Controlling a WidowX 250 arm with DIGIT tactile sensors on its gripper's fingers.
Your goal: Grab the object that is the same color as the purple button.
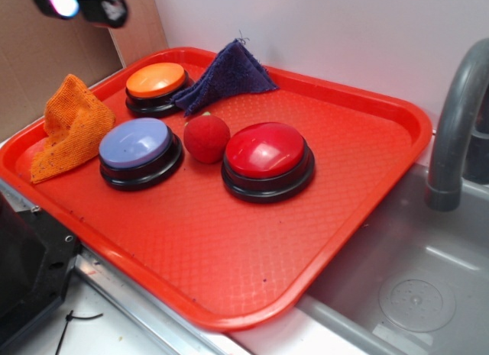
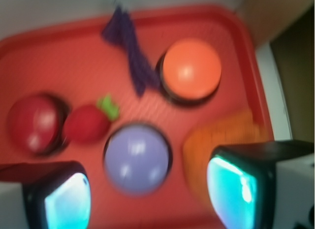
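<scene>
Claw [image 2: 147, 189] open, empty, high above the tray. Dark purple knitted cloth [image 1: 225, 76] ahead of it: light, floppy. Pinch its raised peak.

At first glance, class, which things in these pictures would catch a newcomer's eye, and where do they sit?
The bright red plastic tray fills the scene beside a grey sink. On it stand three round push buttons: a large red-topped one mid-tray, a lavender-topped one to its left and an orange-topped one behind. A dark purple knitted cloth peaks at the back, next to the orange-topped button.
</scene>
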